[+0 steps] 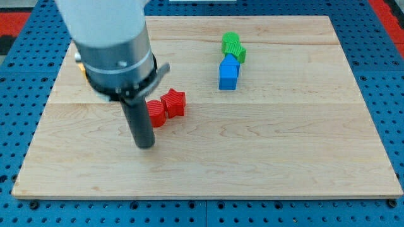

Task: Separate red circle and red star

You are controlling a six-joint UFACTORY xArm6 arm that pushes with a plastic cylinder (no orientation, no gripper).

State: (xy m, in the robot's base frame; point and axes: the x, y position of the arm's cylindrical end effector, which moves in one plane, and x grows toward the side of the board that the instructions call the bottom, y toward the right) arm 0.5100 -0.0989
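The red star [173,103] lies on the wooden board left of centre. The red circle [156,113] sits just to its lower left, touching it, and is partly hidden behind my rod. My tip [145,145] rests on the board just below and slightly left of the red circle, close to it.
A green block [232,46] and a blue block [228,74] sit together at the view's upper middle, touching. A yellow block [80,64] peeks out behind the arm at the view's left. The wooden board [284,157] lies on a blue perforated table.
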